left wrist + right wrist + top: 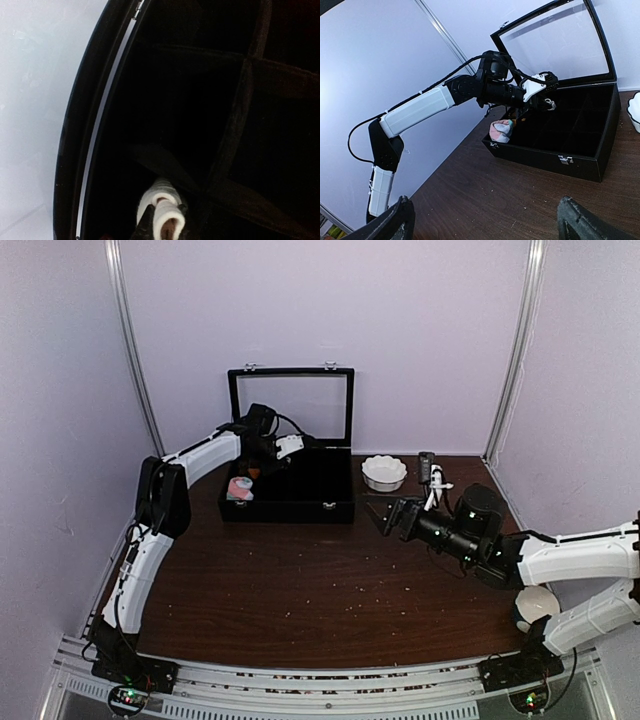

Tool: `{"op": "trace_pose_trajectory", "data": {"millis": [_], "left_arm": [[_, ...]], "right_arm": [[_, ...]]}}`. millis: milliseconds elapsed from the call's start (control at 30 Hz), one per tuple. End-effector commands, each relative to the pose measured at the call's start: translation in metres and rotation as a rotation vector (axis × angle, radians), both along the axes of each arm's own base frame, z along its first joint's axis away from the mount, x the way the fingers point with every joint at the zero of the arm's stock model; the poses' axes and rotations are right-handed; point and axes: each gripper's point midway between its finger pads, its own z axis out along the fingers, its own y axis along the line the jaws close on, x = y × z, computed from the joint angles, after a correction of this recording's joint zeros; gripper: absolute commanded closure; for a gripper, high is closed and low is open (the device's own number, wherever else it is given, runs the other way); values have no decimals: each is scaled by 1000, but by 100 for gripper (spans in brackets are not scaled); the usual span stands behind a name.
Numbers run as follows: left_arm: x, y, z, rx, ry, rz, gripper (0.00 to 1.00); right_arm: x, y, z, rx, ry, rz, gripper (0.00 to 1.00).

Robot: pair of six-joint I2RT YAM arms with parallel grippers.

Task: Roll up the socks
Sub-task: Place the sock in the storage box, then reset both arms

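**Mia:** Which step is the robot on?

**Ben:** It looks like the putting-away part. The left gripper (164, 227) pinches the short, soft cream sock (161, 202), which is already a fat little roll. The fingers are narrow, one on each side of it.

**Mia:** Where is that hand?

**Ben:** Down inside the hard black box (570, 155), the one with its glass lid standing up. Thin dark walls (235, 125) cut the box into little rooms, and they cross just past the fingertips.

**Mia:** And the other sock?

**Ben:** The rolled-up fabric pink sock (240, 488), with mint and white patches, sits just beside the hand. It is in the corner room, on the side nearer the robot.

**Mia:** How does the left arm (165, 495) stand?

**Ben:** Its elbow is up high. The long white part reaches out flat to the box, and the wrist tips down into it.

**Mia:** What comes next?

**Ben:** Probably letting go. The fingers need to open slowly and lift straight up, so the roll does not get pulled out or come undone. Whether the roll touches the box floor cannot be told.

**Mia:** And the right gripper (490, 222)?

**Ben:** Its fingers are wide apart and hold nothing. That arm stretches low over the brown wooden table (330, 590), with the box ahead of its hand and not touching it.
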Motion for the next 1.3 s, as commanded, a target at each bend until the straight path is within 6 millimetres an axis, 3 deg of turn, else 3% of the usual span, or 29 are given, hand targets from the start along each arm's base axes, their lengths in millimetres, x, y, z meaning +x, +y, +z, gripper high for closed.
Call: {"op": "trace_pose_trajectory", "data": {"millis": [0, 167, 300, 333, 400, 433, 567, 700, 800, 833, 867, 933, 1033, 1100, 1267], "left_arm": [[0, 13, -3, 8, 40, 57, 81], [0, 28, -10, 30, 68, 114, 61], [11, 41, -8, 43, 30, 185, 55], [13, 43, -3, 33, 21, 196, 45], [16, 46, 7, 18, -8, 224, 11], [15, 47, 14, 13, -19, 227, 4], [-1, 42, 46, -60, 12, 211, 2], [-26, 35, 92, -150, 57, 179, 2], [-54, 34, 126, -215, 112, 139, 2], [-66, 36, 145, -241, 121, 122, 2], [-75, 39, 148, -247, 149, 122, 2], [-100, 47, 175, -305, 198, 96, 2], [-132, 76, 192, -379, 305, 123, 2], [-147, 106, 188, -413, 355, 176, 2], [-166, 216, 150, -498, 230, 438, 2]], "right_arm": [[-3, -6, 5, 5, -4, -17, 0], [-7, -13, 11, 8, 1, -26, 0], [-8, -17, 12, 3, 10, -33, 0], [-9, -17, 13, 4, 12, -34, 0], [-9, -19, 12, 4, 18, -38, 0], [-9, -19, 12, 4, 19, -41, 0], [-9, -18, 16, 3, 21, -37, 0], [-6, -14, 17, -32, 27, -34, 0], [-3, -10, 16, -96, 28, -28, 0], [-2, -9, 17, -121, 28, -28, 0], [0, -9, 20, -139, 21, -27, 0], [3, -10, 23, -183, 18, -31, 0], [11, -23, 16, -261, 33, -59, 0], [20, -41, 1, -339, 66, -113, 0], [44, -123, -16, -477, 73, -409, 0]]}}
